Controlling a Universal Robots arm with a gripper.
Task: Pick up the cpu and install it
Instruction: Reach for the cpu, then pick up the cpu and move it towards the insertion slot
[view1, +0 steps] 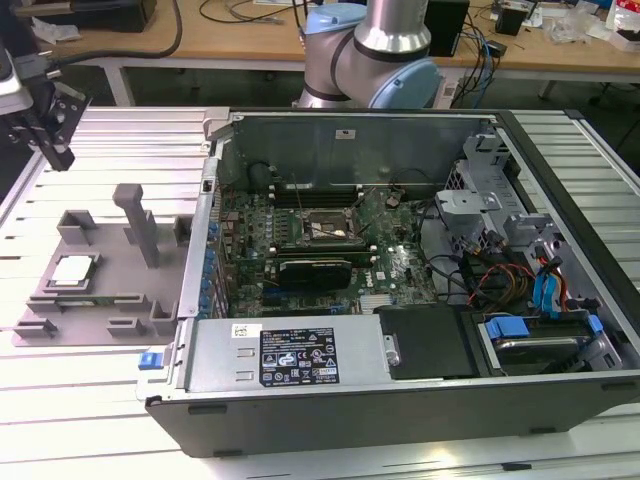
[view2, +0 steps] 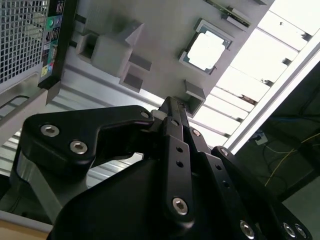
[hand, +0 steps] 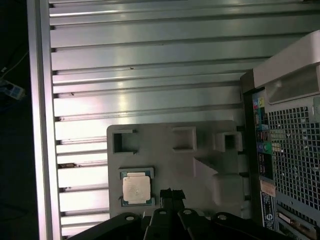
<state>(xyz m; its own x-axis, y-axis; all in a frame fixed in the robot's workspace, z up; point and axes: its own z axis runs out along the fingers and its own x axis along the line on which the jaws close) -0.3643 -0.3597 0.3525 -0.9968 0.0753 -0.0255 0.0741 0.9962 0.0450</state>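
Partly cropped gripper, high above cpu.

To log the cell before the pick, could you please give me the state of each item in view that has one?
cpu: lying flat in its recess on the grey holder, not gripped.
pincer: shut, empty, hovering over the holder, clear of the cpu.
computer case: on its side, side panel off, interior exposed.
socket: no silvery chip seated in it.
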